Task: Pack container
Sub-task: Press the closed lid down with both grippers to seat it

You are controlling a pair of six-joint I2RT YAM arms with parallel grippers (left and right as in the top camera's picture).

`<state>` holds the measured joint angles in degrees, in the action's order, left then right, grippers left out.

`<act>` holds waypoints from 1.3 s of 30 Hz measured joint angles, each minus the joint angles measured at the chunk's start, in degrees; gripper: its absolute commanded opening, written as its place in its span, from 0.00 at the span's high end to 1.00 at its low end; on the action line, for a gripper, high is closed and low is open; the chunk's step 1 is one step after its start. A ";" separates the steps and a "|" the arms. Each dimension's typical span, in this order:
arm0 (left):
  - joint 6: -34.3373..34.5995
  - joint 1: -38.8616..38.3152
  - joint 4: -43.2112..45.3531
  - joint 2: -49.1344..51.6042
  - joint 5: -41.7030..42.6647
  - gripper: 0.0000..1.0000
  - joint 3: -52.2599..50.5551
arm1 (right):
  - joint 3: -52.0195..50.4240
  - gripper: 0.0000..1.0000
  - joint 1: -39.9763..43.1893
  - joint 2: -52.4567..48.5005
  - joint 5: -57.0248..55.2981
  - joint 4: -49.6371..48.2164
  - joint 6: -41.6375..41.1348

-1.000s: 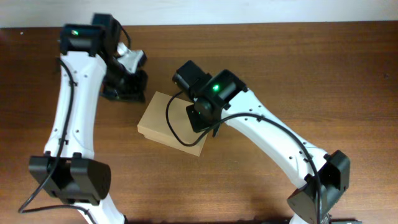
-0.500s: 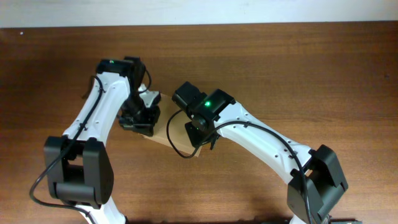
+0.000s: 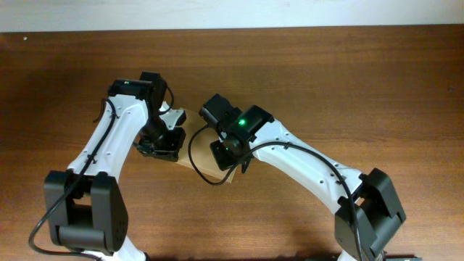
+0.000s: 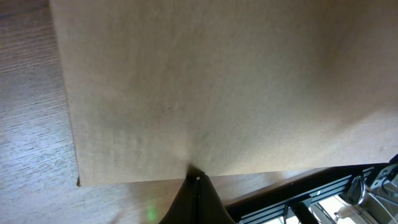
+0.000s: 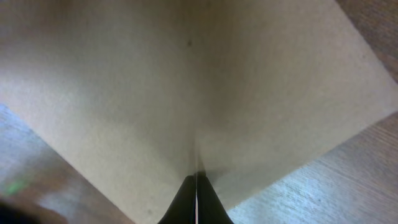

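The container (image 3: 197,161) is a closed tan cardboard box at the table's middle, mostly hidden under both arms in the overhead view. Its flat lid fills the left wrist view (image 4: 217,81) and the right wrist view (image 5: 186,74). My left gripper (image 3: 161,146) is shut, its fingertips (image 4: 197,180) touching the lid at the box's left edge. My right gripper (image 3: 229,154) is shut, its fingertips (image 5: 196,179) resting on the lid near the box's right side. Neither gripper holds anything. The box's contents are hidden.
The brown wooden table (image 3: 362,87) extends around the box. A white wall strip (image 3: 290,13) runs along the back. The two arms lean toward each other over the box, close together.
My left arm has swung from the back left down onto the box's left edge. My right gripper has come down onto the lid, shifting only slightly sideways.
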<state>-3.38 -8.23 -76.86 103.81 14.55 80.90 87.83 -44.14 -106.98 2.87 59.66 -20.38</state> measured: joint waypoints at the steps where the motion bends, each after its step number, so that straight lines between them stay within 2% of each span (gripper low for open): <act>1: 0.00 0.00 0.00 0.00 0.00 0.98 0.04 | 0.00 0.96 0.00 0.04 -0.02 -0.11 0.13; 7: 0.02 -0.04 -0.55 0.72 -0.26 0.99 2.12 | 1.49 0.96 0.11 0.24 -1.90 1.03 2.10; 15: 1.95 -0.22 -1.33 1.53 -10.60 0.98 13.11 | 14.67 0.96 4.07 3.32 -6.82 9.18 3.50; 20: 2.60 1.01 -1.53 1.55 -14.43 0.98 13.77 | 16.11 0.96 8.92 4.94 -7.98 12.39 3.96; 28: 3.06 5.49 -0.22 1.57 -16.41 0.98 12.98 | 7.08 0.96 11.43 4.92 -8.35 9.40 4.57; 39: 3.26 7.13 5.29 1.62 -15.54 0.98 1.88 | -10.99 0.96 11.43 4.68 1.18 -3.13 4.57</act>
<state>-0.12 -1.10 -71.57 105.43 -0.99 82.78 76.84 -32.71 -102.30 4.05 56.53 -15.81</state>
